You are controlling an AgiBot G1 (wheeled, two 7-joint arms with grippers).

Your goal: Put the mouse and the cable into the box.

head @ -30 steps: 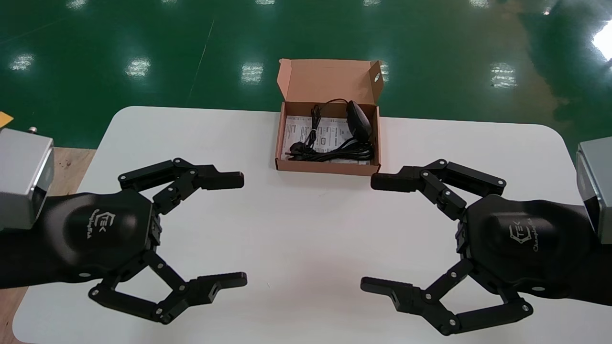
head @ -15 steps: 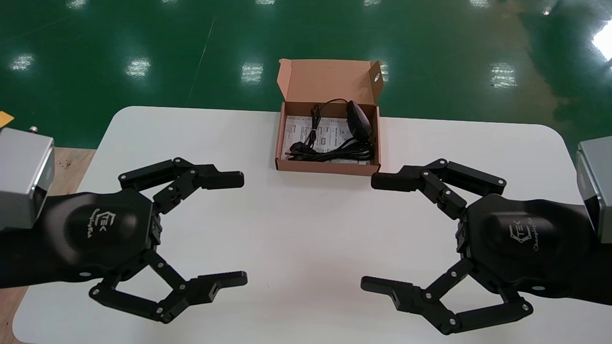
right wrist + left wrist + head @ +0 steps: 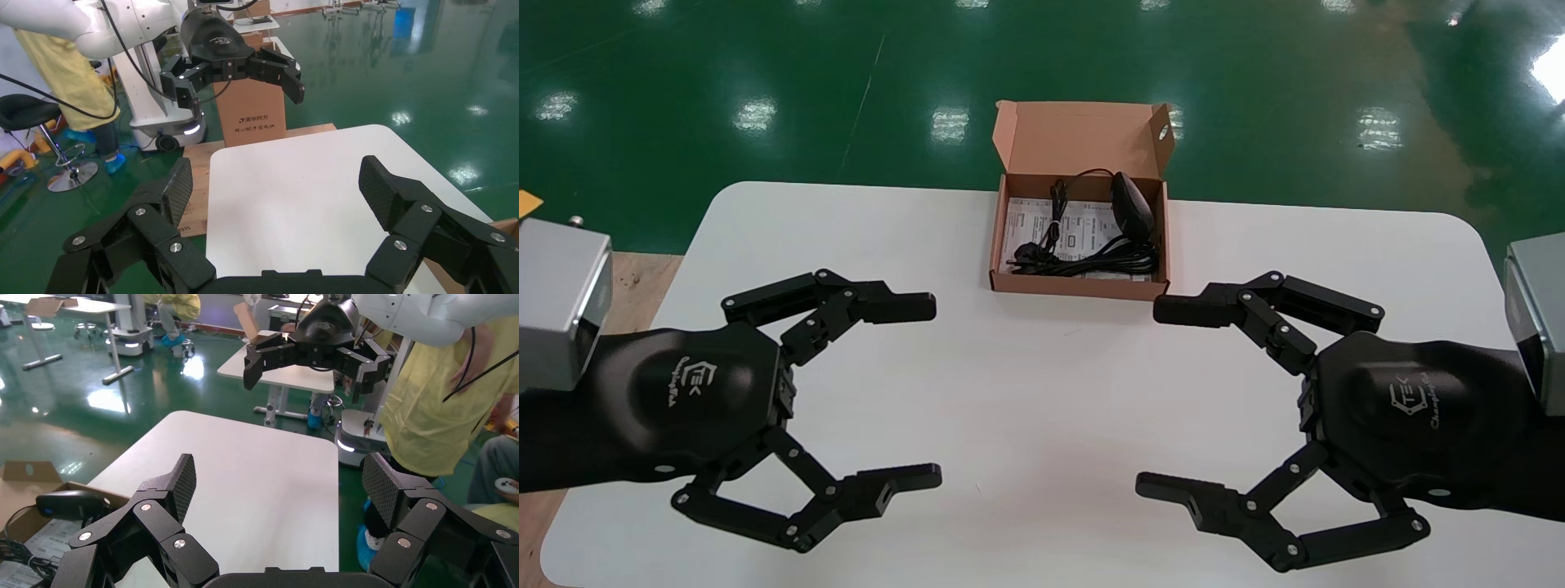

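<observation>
The left gripper (image 3: 928, 390) hovers over the near left part of the white table (image 3: 1042, 384). Its two black fingers are spread wide with nothing between them, and the tips point toward the table's middle.

Farther off, at the middle of the table's far edge, stands the brown cardboard box (image 3: 1079, 286), with its lid (image 3: 1079, 135) folded up and back on the far side. Both task items lie inside it. The black cable (image 3: 1091, 260) sits as a loose bundle across the near part of the box, on top of a printed leaflet (image 3: 1083, 229). The black mouse (image 3: 1132, 208) rests against the right wall toward the far end, and a thin lead arcs along the far wall between the two (it seems to join them, though the join itself is too small to make out).

The right gripper (image 3: 1152, 398) hovers over the near right part of the table, mirroring the other, with fingers equally splayed and empty. In the head view its farther fingertip shows just beside the box's near right corner, not touching it. Beyond the table lies a glossy green floor (image 3: 764, 82).
</observation>
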